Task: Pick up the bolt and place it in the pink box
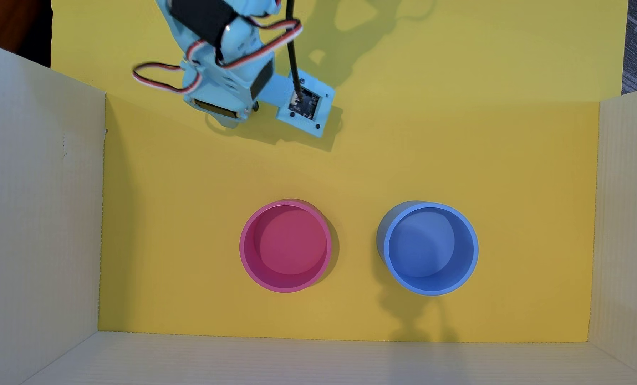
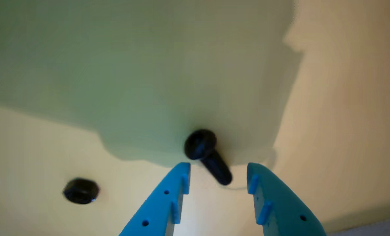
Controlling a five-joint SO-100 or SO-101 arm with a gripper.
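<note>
In the wrist view the black bolt (image 2: 208, 155) lies on the yellow surface, its rounded head away from the camera and its shaft reaching between my two blue fingertips. My gripper (image 2: 218, 168) is open, its fingers either side of the shaft without touching it. In the overhead view the light-blue arm and gripper (image 1: 228, 122) stand low at the top centre and hide the bolt. The pink box (image 1: 286, 246) stands empty at the lower centre, well away from the gripper.
A black hexagonal nut (image 2: 81, 190) lies left of the gripper in the wrist view. A blue round container (image 1: 429, 248) stands right of the pink box. Cream cardboard walls (image 1: 35, 207) close in the left, right and near sides of the yellow floor (image 1: 198, 222).
</note>
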